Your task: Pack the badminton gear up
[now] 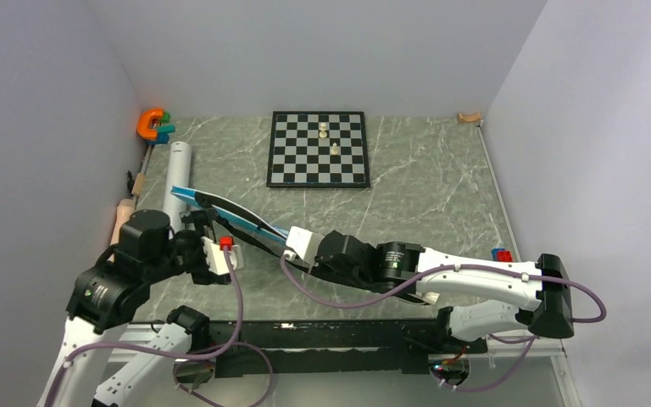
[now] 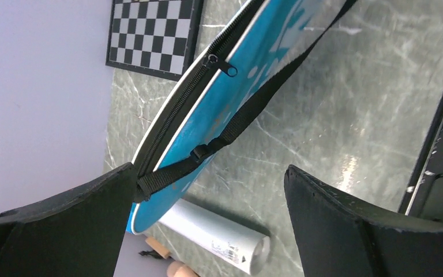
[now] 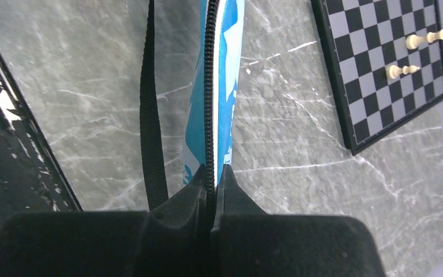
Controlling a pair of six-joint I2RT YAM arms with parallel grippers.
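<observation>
The blue racket bag (image 1: 236,219) stands on edge, lifted off the table between the two arms. My right gripper (image 3: 214,173) is shut on its zipped edge, with the black zipper running up from between the fingers. The bag's black strap (image 3: 150,115) hangs loose to the left of that grip. My left gripper (image 2: 209,173) is open beside the bag's rounded end (image 2: 231,98). Its left finger sits against the strap's end, and nothing lies between the fingers. A long white tube (image 1: 176,182) lies on the table by the left wall, partly under the bag (image 2: 219,234).
A black-and-white chessboard (image 1: 319,149) with two pale pieces lies at the back centre. An orange clamp-like thing (image 1: 150,123) sits in the back left corner. A tan wooden rolling pin (image 1: 121,220) lies along the left wall, and a small red and blue block (image 1: 500,253) at the right edge.
</observation>
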